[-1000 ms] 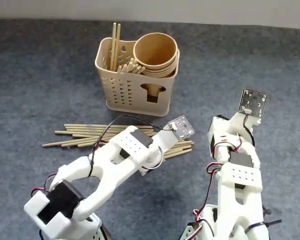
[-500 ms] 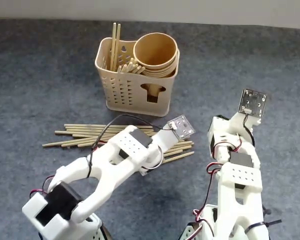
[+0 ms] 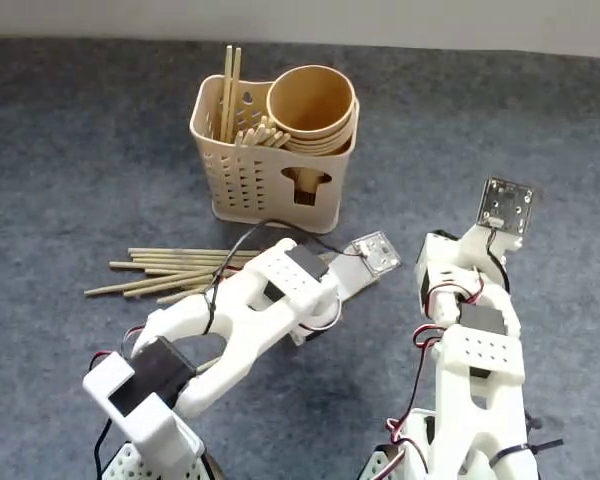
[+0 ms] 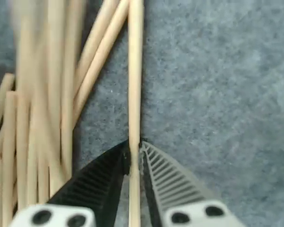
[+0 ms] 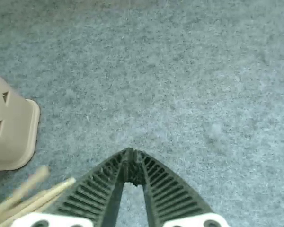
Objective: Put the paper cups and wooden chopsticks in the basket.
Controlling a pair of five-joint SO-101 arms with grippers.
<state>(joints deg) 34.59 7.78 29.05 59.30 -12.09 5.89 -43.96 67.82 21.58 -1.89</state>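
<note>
A beige basket (image 3: 248, 185) stands at the back of the carpet with stacked paper cups (image 3: 311, 103) and a few upright chopsticks (image 3: 229, 88) inside. A pile of wooden chopsticks (image 3: 170, 268) lies in front of it. My left arm (image 3: 280, 295) reaches over the right end of that pile. In the left wrist view my left gripper (image 4: 134, 150) is shut on a single chopstick (image 4: 135, 71), which lies apart from the rest of the pile (image 4: 42, 109). My right gripper (image 5: 131, 157) is shut with nothing in it, low over bare carpet. The basket's corner (image 5: 9, 127) is near it.
The right arm (image 3: 475, 330) stands folded at the right of the table. Chopstick ends (image 5: 35, 191) lie near my right gripper. Open grey carpet (image 3: 90, 130) spreads to the left and right of the basket.
My left arm has swung to the right and forward, and it now covers the right ends of the chopsticks that showed beside it before. The right arm has kept still.
</note>
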